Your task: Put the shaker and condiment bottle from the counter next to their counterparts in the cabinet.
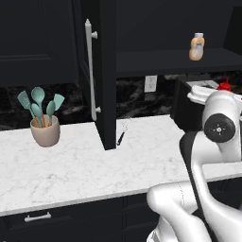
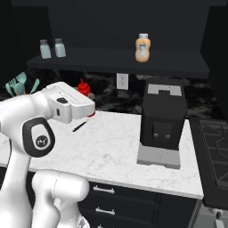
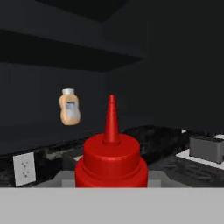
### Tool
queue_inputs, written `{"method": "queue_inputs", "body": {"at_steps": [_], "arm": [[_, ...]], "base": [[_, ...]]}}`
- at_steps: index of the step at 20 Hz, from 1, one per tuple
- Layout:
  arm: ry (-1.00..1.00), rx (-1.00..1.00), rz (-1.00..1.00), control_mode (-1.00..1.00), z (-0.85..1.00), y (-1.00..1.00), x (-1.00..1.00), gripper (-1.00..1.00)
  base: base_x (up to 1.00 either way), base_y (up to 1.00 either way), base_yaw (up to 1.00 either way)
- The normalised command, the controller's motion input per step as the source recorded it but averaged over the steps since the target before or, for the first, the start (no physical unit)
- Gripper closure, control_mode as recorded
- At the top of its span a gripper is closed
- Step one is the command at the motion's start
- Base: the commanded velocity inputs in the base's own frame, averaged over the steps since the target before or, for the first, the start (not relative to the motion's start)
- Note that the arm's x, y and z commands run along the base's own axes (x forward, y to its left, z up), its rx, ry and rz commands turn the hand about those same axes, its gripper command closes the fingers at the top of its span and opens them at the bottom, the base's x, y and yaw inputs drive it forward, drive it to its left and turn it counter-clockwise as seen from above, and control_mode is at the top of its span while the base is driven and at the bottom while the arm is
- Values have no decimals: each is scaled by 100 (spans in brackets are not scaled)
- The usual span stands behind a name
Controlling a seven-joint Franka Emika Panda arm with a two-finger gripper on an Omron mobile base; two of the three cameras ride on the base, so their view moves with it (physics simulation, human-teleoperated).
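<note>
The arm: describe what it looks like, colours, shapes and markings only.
A glossy white arm of rounded, tubular segments. Its joints carry round dark grey caps with a small pale mark at the centre. A dark seam separates the links, and the wrist ends in a boxy white hand block with a dark slot.

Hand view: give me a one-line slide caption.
Red condiment bottle close before the shut gripper, nozzle upright, with the orange bottle on the cabinet shelf beyond.

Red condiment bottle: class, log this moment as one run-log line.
gripper: shut on condiment bottle | bottle: raised off counter | orange bottle: on cabinet shelf | two shakers: shelf, left end
</note>
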Motion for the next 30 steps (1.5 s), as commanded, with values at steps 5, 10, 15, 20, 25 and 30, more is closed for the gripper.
{"method": "queue_inputs", "body": {"at_steps": [5,10,15,20,25,30], "arm": [[-10,0,20,-100,94,0,-42,100],[0,-4,13,-100,58,18,-15,100],[6,-5,5,-100,17,33,3,100],[2,0,3,-100,46,3,1,100],[11,-4,5,-100,-8,28,24,100],[0,0,0,-100,-7,14,72,100]], "base": [[0,0,0],[0,0,0],[0,0,0],[0,0,0],[0,0,0],[0,0,0]]}}
